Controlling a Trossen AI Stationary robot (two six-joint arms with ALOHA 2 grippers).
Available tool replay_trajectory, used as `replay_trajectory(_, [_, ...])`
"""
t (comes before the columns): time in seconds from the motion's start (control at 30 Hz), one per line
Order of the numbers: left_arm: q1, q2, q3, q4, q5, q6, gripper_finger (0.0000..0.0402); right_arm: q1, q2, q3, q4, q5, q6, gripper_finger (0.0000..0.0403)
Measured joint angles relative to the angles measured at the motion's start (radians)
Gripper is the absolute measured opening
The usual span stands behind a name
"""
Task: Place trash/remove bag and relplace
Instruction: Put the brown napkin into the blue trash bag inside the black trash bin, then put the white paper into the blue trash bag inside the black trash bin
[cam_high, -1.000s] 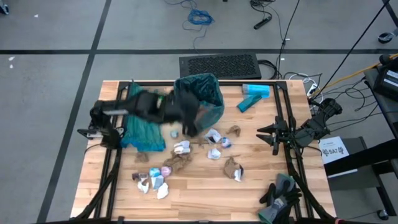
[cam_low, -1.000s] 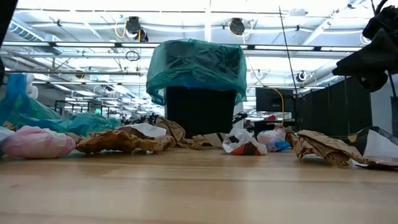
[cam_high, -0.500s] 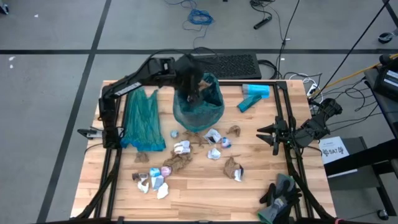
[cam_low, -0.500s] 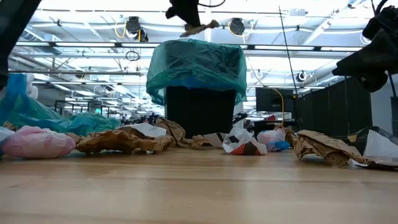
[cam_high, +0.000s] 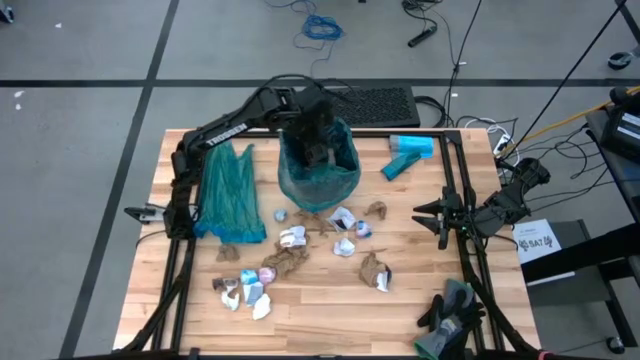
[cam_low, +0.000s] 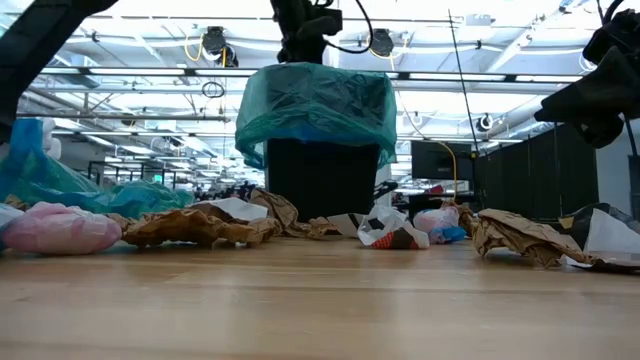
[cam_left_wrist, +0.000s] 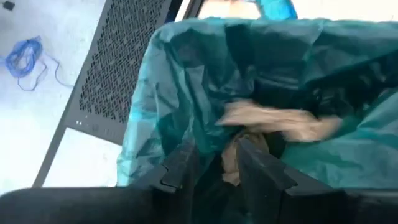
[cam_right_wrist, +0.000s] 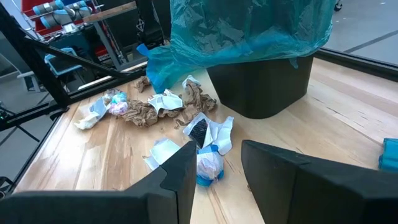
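I have the table (cam_high: 340, 310) before me, bin (cam_high: 320, 165) at its twelve o'clock, lined with a green bag (cam_low: 316, 105). My left gripper (cam_high: 318, 140) hangs directly over the bin mouth; in the left wrist view its fingers stand apart with a gap between them and a brown paper scrap (cam_left_wrist: 273, 119) shows blurred below them inside the liner, seemingly dropping free. My right gripper (cam_right_wrist: 214, 171) waits at the table's three o'clock edge, jaws apart and holding nothing.

Risks, as I judge them: lifting away too low could snag the liner rim on a finger and drag the bag off or tip the bin. If the scrap clings to a finger, it may come back out with the arm.

The remaining trash (cam_high: 300, 245) lies scattered from table centre toward seven o'clock, just beside the bin's near foot: brown paper, white and blue wrappers, a pink piece. A spare green bag (cam_high: 228, 195) lies at ten o'clock beside the bin, near the left arm's route back. A light-blue pack (cam_high: 410, 152) sits at one o'clock, gloves (cam_high: 450, 310) at five o'clock, both clear of the work
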Motion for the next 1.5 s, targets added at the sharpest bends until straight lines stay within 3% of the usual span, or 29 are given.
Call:
replay_trajectory(0.2, [0.004, -0.022, -0.001, -0.079, 0.062, -0.034, 0.012, 0.0, 0.0, 0.0, 0.0, 0.0, 0.0, 0.0121])
replay_trajectory(0.37, [-0.063, -0.087, -0.001, -0.086, 0.103, -0.112, 0.012, 0.0, 0.0, 0.0, 0.0, 0.0, 0.0, 0.0121])
replay_trajectory(0.67, [-0.28, -0.177, -0.001, -0.089, -0.093, -0.343, 0.0121, 0.0, 0.0, 0.0, 0.0, 0.0, 0.0, 0.0121])
replay_trajectory(0.83, [-0.421, -0.179, -0.012, -0.103, -0.196, -0.517, 0.0121, 0.0, 0.0, 0.0, 0.0, 0.0, 0.0, 0.012])
replay_trajectory(1.2, [-0.747, -0.178, -0.243, 0.001, -0.27, -1.034, 0.0121, 0.0, 0.0, 0.0, 0.001, 0.017, 0.003, 0.012])
replay_trajectory(1.37, [-0.873, -0.178, -0.323, 0.028, -0.344, -1.28, 0.0121, 0.0, 0.0, 0.0, 0.01, -0.025, 0.173, 0.012])
replay_trajectory(1.5, [-0.951, -0.178, -0.392, 0.02, -0.349, -1.425, 0.0121, -0.004, 0.0, 0.0, 0.019, 0.011, 0.245, 0.012])
